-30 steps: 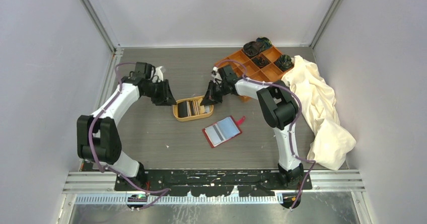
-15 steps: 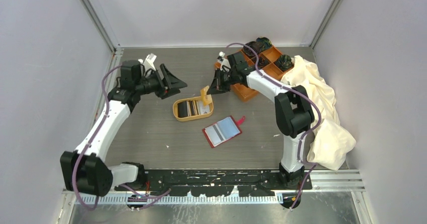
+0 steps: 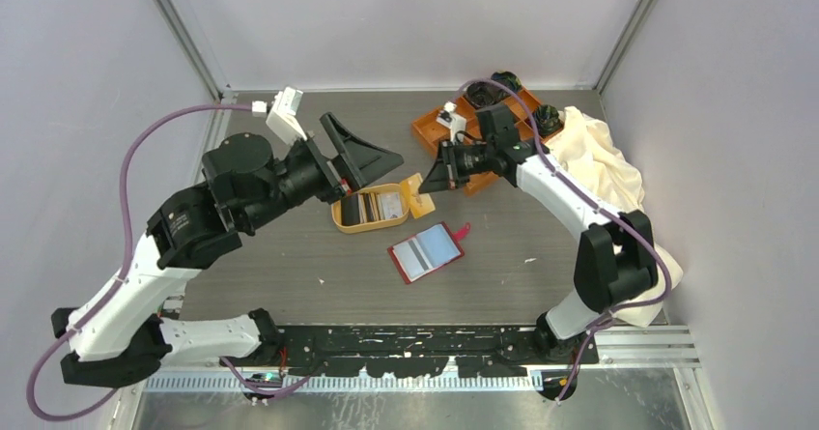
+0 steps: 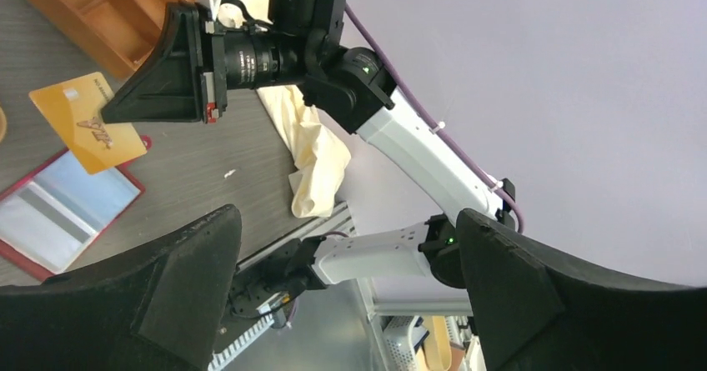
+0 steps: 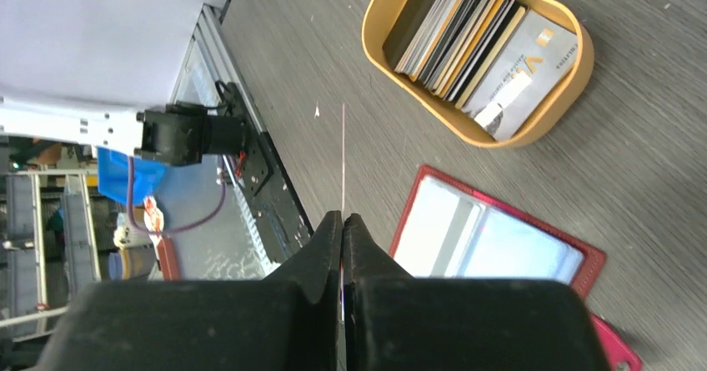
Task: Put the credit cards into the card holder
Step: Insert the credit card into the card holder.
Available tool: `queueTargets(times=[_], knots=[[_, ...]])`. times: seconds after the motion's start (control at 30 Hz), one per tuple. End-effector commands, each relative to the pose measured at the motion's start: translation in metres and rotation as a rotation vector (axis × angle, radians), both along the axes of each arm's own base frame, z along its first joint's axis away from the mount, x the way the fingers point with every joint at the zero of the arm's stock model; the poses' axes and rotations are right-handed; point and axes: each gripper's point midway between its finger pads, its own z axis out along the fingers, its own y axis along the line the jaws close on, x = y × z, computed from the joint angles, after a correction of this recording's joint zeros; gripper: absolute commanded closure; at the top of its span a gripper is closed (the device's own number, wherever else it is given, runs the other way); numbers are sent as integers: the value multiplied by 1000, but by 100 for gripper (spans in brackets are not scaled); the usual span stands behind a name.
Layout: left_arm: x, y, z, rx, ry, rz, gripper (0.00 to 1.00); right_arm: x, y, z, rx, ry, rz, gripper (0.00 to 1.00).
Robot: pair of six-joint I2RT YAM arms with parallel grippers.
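Observation:
A tan-gold credit card (image 3: 417, 197) hangs in the air, and my right gripper (image 3: 430, 186) is shut on it just right of the oval tan dish (image 3: 338, 220). In the right wrist view the card (image 5: 343, 158) shows edge-on between the closed fingers. Several more credit cards (image 5: 463, 42) stand in the dish (image 5: 534, 125). The red card holder (image 3: 427, 252) lies open on the table below the held card, blue lining up. My left gripper (image 3: 370, 162) is raised above the dish's left end, open and empty. It looks across at the gold card (image 4: 87, 125).
An orange compartment tray (image 3: 488, 130) with dark items sits at the back right. A cream cloth (image 3: 613, 203) is heaped along the right side. The grey walls stand close on both sides.
The right gripper has lifted the gold card out of the dish and drawn it up to the right. The left arm has risen from beside the dish and its gripper has opened wide.

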Motion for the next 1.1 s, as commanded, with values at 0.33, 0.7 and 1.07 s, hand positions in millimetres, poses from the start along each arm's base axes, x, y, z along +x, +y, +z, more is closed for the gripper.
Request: queueTargets(times=[0.33, 0.7, 1.07], knots=[[-45, -50, 41, 88, -146, -8, 0, -1, -41, 37, 139, -160, 14, 99], [-46, -72, 36, 167, -226, -27, 0, -8, -44, 37, 153, -146, 26, 99], [-55, -55, -38, 54, -667, -139, 2, -28, -66, 50, 247, -184, 33, 99]])
